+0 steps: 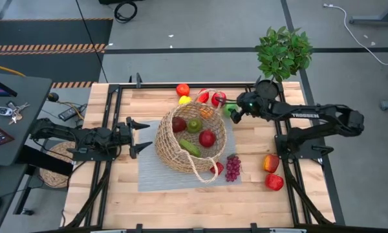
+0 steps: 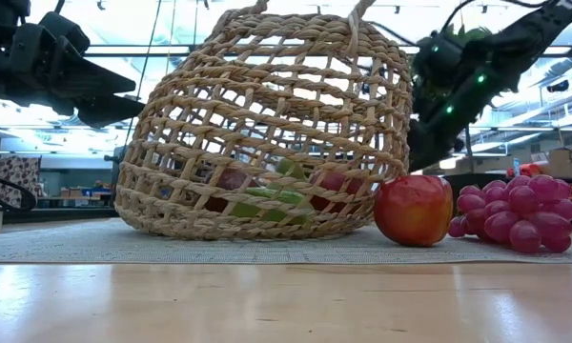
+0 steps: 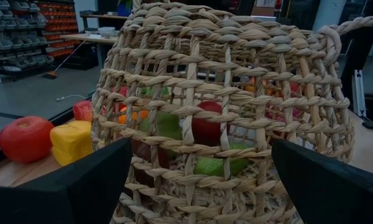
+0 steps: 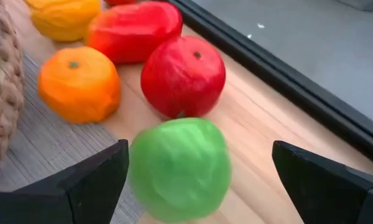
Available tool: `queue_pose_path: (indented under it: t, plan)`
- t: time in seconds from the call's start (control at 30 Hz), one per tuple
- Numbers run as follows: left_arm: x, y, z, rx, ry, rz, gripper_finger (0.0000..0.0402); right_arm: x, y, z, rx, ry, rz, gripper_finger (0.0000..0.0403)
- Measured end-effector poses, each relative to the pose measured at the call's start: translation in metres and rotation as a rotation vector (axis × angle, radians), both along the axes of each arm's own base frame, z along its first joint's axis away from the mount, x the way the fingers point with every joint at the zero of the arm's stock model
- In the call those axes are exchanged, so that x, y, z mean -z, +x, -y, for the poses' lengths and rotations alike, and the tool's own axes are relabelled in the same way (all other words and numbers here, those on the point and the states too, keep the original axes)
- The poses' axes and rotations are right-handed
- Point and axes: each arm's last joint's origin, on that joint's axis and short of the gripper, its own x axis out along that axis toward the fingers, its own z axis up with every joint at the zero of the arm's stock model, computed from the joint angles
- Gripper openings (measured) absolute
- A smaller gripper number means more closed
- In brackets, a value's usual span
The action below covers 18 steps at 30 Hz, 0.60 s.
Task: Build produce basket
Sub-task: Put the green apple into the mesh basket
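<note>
The wicker basket [image 1: 191, 139] stands on a grey mat [image 1: 149, 175] at the table's middle, with red and green produce [image 1: 195, 133] inside. My left gripper [image 1: 142, 134] is open, level at the basket's left wall [image 3: 224, 112], apart from it. My right gripper [image 1: 233, 114] is open just off the basket's far right side. Its fingers stand on either side of a green piece [image 4: 180, 168] that rests on the table. An orange piece [image 4: 79, 81] and a red apple [image 4: 183, 74] lie just beyond it.
A red piece [image 1: 182, 89] and a yellow bell pepper lie at the far edge. Purple grapes [image 1: 233, 167] and a red apple [image 1: 217, 168] lie near the basket's near right side. Two apples [image 1: 271, 172] lie farther right. A potted plant [image 1: 283, 52] stands beyond the far edge.
</note>
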Motion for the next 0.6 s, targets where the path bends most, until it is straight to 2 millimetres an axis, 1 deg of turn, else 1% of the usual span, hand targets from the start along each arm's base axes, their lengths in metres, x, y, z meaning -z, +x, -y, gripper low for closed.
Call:
queue_pose_path:
  t: [0.1,0.37,0.53,0.6]
  plan:
    - [0.000,0.000,0.000,0.000,0.000,0.000,0.0394,0.007,0.005,0.006,-0.007,0.018,0.004,0.0399]
    - [0.000,0.000,0.000,0.000,0.000,0.000,0.0394,0.034,0.012,0.019,-0.006,0.076,-0.053,0.0399]
    - [0.000,0.000,0.000,0.000,0.000,0.000,0.0394,0.042,0.015,0.025,0.002,0.081,-0.070,0.0399]
    - [0.000,0.000,0.000,-0.001,0.000,0.000,0.0394,0.043,0.015,0.026,0.003,0.081,-0.069,0.0399]
